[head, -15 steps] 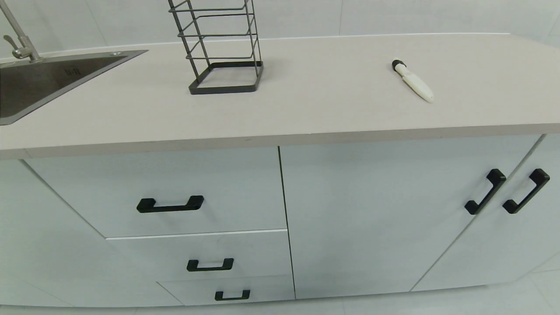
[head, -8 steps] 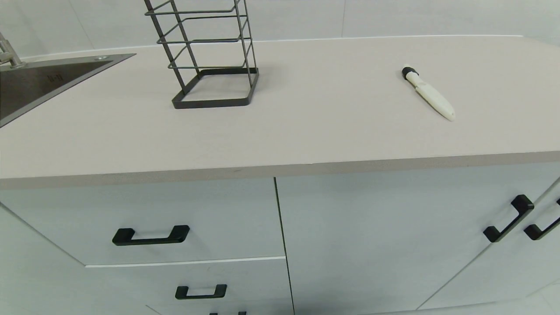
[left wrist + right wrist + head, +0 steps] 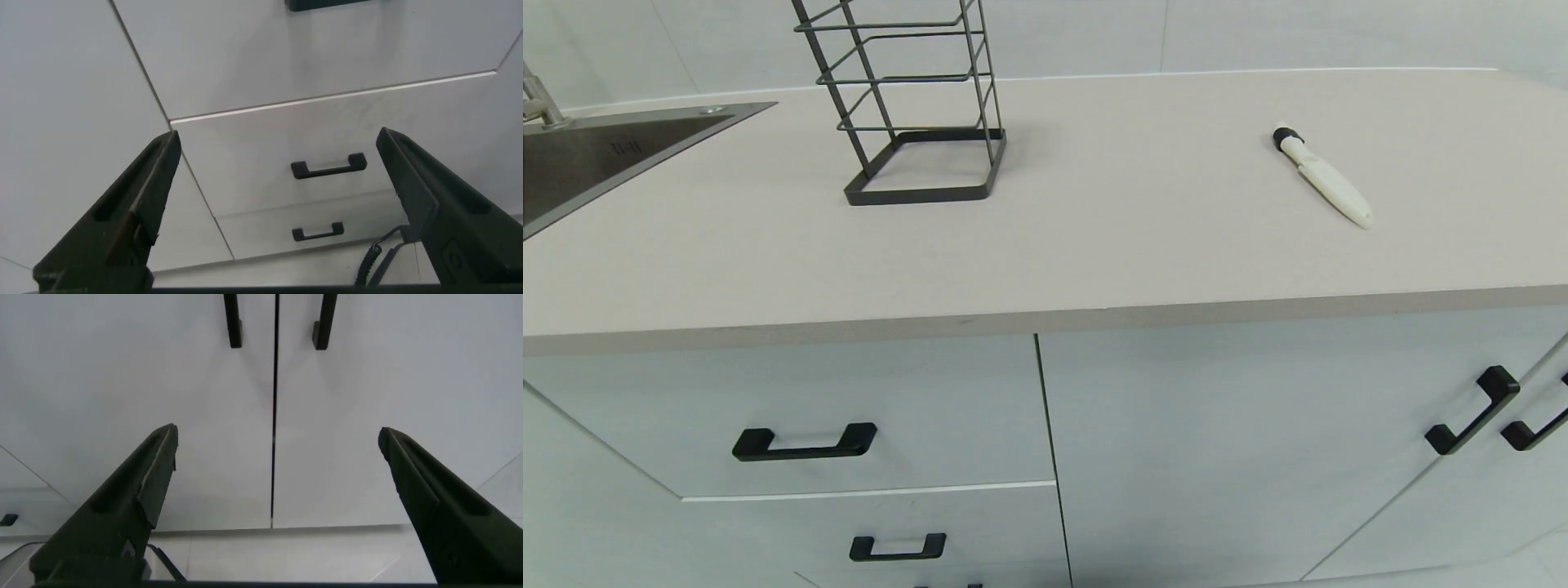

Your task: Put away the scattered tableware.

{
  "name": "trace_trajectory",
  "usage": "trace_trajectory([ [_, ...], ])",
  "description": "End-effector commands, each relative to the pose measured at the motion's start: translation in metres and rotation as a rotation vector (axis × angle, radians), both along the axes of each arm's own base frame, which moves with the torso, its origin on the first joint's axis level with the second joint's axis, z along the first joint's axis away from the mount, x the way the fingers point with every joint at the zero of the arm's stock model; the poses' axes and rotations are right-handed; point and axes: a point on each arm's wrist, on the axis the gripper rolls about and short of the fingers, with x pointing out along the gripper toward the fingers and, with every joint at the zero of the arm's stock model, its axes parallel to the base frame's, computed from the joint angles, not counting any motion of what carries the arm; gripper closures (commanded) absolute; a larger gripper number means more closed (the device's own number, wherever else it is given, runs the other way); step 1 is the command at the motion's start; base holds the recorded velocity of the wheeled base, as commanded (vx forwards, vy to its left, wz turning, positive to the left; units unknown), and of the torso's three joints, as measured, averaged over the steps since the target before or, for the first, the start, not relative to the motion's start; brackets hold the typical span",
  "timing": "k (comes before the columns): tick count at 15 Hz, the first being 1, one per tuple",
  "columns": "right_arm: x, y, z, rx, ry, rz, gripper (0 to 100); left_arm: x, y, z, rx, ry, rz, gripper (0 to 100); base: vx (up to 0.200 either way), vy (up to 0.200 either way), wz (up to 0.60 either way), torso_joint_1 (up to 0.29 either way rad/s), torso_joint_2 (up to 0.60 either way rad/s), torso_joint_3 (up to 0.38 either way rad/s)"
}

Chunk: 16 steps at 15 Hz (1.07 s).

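A cream-coloured utensil with a black end (image 3: 1321, 174) lies on the beige countertop (image 3: 1111, 237) toward its right side. A dark wire rack (image 3: 913, 106) stands upright on the counter left of centre, with nothing in it. My left gripper (image 3: 278, 196) hangs low in front of the drawer fronts, open, with nothing between its fingers. My right gripper (image 3: 278, 490) is open too, facing the pair of cabinet doors below the counter.
A steel sink (image 3: 596, 155) with a tap (image 3: 538, 102) is set into the counter at far left. Below are stacked drawers with black handles (image 3: 805, 443) (image 3: 329, 167) and cabinet doors with black handles (image 3: 1470, 410) (image 3: 234, 320).
Over the last second the head view shifted, so the counter, rack and utensil sit lower and the sink shows farther left. Nothing on the counter moved.
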Motion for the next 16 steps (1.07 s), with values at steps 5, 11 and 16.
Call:
trace_trajectory([
  [5, 0.0001, 0.0000, 0.0000, 0.001, 0.001, 0.000, 0, 0.0001, 0.0000, 0.0002, 0.000, 0.000, 0.001, 0, 0.000, 0.000, 0.00, 0.183, -0.10, -0.060],
  [11, 0.0001, 0.0000, 0.0000, 0.000, 0.001, 0.000, 0, 0.0001, 0.0000, 0.0002, 0.000, 0.000, 0.001, 0, 0.000, 0.000, 0.00, 0.224, -0.54, -0.211],
  [16, 0.0001, 0.0000, 0.0000, 0.000, 0.001, 0.000, 0, 0.0001, 0.0000, 0.0004, -0.002, -0.001, 0.002, 0, 0.000, 0.000, 0.00, 0.164, -0.49, -0.215],
])
